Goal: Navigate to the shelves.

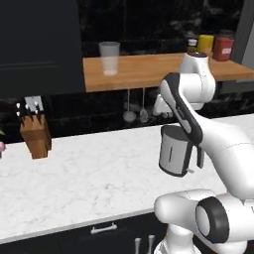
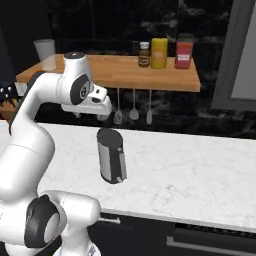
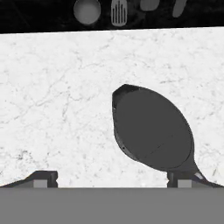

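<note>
Directly ahead, mounted on the dark wall above the table [image 1: 74,173]: the shelves [image 1: 149,69], one thick orange-brown slab spanning the middle of both base views. Far left on the table, near the back wall, a wooden knife block [image 1: 35,135] with pale handles sticking up. Further right, up on the shelves, a clear tumbler [image 1: 109,58] standing upright toward the left end. Beneath the slab, hanging utensils [image 2: 133,107] side by side against the dark backsplash, a ladle and a slotted spatula among them, also seen along the top edge of the hand view. On the table below and slightly right of those, a dark grey kettle [image 2: 111,156] with a black lid, upright, standing apart from the wall. Toward the right end of the shelves, in a row close together: a small brown bottle [image 2: 144,54], a yellow container [image 2: 159,52], a red jar [image 2: 184,54]. End effector [image 3: 113,179] held above the table, pointing down, fingertips [image 3: 43,178] spread wide with nothing between them; kettle lid just up from the right-hand tip in the hand view.
</note>
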Robot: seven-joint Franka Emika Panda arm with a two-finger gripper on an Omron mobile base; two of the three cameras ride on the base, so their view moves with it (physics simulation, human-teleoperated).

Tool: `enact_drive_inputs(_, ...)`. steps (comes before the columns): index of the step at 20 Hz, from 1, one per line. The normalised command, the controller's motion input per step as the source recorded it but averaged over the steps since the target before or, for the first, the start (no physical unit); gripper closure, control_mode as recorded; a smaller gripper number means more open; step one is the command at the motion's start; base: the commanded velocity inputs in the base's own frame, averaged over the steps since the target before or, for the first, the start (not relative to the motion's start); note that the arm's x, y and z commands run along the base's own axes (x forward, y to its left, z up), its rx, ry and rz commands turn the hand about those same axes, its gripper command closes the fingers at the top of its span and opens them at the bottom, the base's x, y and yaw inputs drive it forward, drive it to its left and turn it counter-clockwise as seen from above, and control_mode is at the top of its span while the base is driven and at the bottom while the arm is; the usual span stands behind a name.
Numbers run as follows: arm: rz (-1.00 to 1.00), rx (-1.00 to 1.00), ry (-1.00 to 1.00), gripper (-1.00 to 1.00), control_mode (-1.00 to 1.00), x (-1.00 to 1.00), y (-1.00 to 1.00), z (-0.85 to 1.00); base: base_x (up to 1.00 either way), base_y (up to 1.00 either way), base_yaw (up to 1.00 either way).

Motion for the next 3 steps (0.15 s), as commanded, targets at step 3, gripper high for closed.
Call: enact_drive_inputs(3, 0.00, 0.00, 0.00, -1.00, 1.00, 0.00, 0.00, 0.00, 0.93, 0.45, 0.00)
